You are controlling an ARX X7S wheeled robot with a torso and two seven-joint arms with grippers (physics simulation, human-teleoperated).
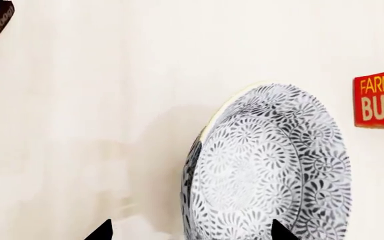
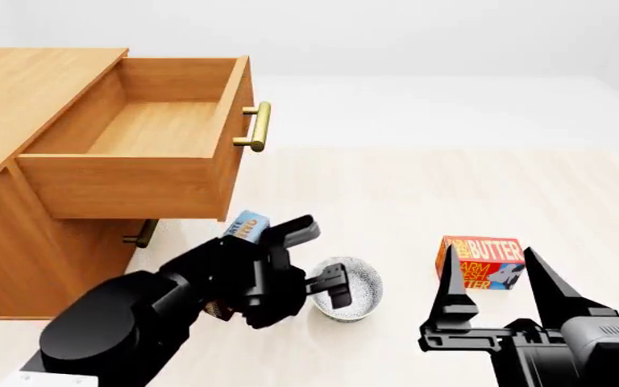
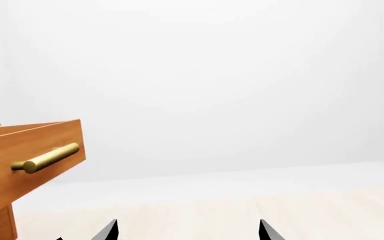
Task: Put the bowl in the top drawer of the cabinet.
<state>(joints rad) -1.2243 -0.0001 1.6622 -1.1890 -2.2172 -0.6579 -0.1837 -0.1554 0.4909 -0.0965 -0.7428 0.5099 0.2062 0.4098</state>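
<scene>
Here: cabinet (image 2: 14, 201) at my left, top drawer (image 2: 143, 137) pulled out, interior bare. My left gripper (image 2: 321, 266) spread wide just above bowl (image 2: 351, 289), one finger over rim, not gripping. My right gripper (image 2: 503, 290) parted, holding nothing. Bowl on pale floor (image 2: 396, 193), below drawer front. Butter box (image 2: 479, 262) near bowl.

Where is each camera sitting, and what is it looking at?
Head view: high on the robot, looking down at the open top drawer, both arms showing.
Left wrist view: by the left gripper, facing the bowl; only jaw tips show.
Right wrist view: by the right gripper, facing the drawer's handle; jaw tips show.
Head and left wrist views share the bowl and butter box.
</scene>
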